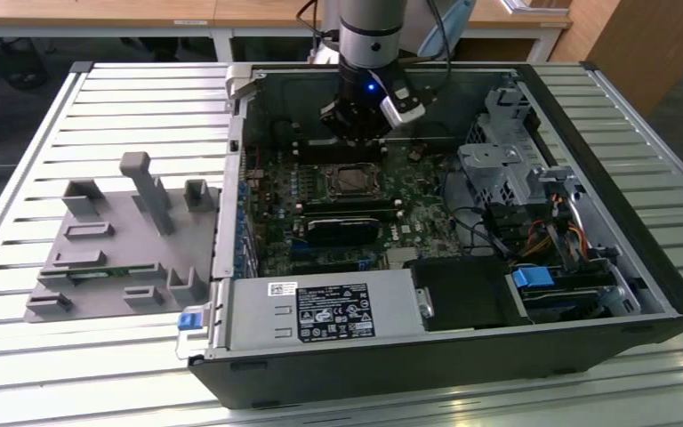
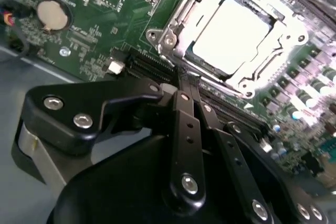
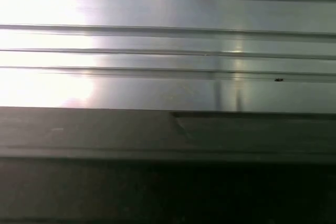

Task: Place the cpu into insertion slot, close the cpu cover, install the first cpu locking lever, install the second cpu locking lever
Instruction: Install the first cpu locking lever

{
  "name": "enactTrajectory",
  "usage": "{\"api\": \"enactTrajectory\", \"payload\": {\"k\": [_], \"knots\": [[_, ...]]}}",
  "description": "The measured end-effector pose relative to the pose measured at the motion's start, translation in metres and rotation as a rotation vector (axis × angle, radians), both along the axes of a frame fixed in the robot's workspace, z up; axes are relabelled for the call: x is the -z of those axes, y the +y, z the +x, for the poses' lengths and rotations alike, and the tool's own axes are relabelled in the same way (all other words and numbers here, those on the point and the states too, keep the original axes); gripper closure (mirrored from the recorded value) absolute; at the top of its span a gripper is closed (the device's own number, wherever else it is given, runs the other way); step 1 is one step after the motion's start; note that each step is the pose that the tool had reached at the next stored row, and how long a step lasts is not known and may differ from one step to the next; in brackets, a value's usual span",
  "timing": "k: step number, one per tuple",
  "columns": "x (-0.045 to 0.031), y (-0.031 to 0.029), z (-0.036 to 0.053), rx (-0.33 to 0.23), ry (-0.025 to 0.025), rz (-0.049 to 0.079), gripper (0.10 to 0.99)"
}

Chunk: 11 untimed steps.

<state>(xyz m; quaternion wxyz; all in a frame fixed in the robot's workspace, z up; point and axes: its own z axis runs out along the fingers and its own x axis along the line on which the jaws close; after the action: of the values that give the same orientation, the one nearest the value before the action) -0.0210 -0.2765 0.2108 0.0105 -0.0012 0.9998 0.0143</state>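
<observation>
The cpu [image 1: 350, 181] sits in the insertion slot [image 1: 332, 169] near the middle of the green board [image 1: 277, 222], inside the open computer case [image 1: 437, 374] that lies on the slatted tabletop [image 1: 33, 116]. In the exterior view we find the claw [image 1: 354, 133] hanging just above the board at the far edge of the socket, where it would need to be to work the cover or a lever. The case walls, the drive cage [image 1: 496, 165] on the exterior view's right and the black memory sticks [image 1: 344, 212] on the near side leave only a narrow pocket around the socket. A grey parts holder [image 1: 116, 240] lies well apart on the exterior view's left.

In the second wrist view the cpu's bright metal top [image 2: 231, 32] shows through the window of the cpu cover [image 2: 178, 17], which we judge to be lying flat over it. The claw's dark fingers [image 2: 186, 124] are pressed together with nothing between them, their tip [image 2: 184, 74] beside the corner of the socket frame. A coin cell [image 2: 51, 15] sits well clear.

In the first wrist view we see the tabletop's pale slats [image 3: 168, 40] and a dark edge of the case [image 3: 168, 135].
</observation>
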Motion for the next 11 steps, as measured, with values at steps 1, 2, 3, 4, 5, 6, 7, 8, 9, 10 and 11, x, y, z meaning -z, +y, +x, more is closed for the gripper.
{"api": "enactTrajectory", "payload": {"k": [1,2,3,4,5,6,7,8,9,10,11], "knots": [[-0.0014,0.0000,0.0000,0.000,0.0001,0.000,0.980],[-0.0017,-0.0001,0.0000,0.000,0.0000,0.000,0.980],[-0.0016,-0.0005,0.0001,0.000,-0.0001,0.000,0.980],[-0.0017,-0.0011,0.0000,0.000,0.0000,0.000,0.980],[-0.0017,-0.0017,0.0000,0.000,0.0000,0.000,0.980],[-0.0017,-0.0021,0.0002,0.000,0.0000,0.000,0.980],[-0.0017,-0.0024,0.0004,0.000,0.0000,0.000,0.980],[-0.0017,-0.0028,0.0008,0.000,0.0001,0.000,0.980],[-0.0017,-0.0032,0.0012,0.000,0.0001,0.000,0.980],[-0.0016,-0.0035,0.0017,0.000,-0.0001,0.000,0.980],[-0.0017,-0.0038,0.0020,0.000,0.0000,0.000,0.980]]}}
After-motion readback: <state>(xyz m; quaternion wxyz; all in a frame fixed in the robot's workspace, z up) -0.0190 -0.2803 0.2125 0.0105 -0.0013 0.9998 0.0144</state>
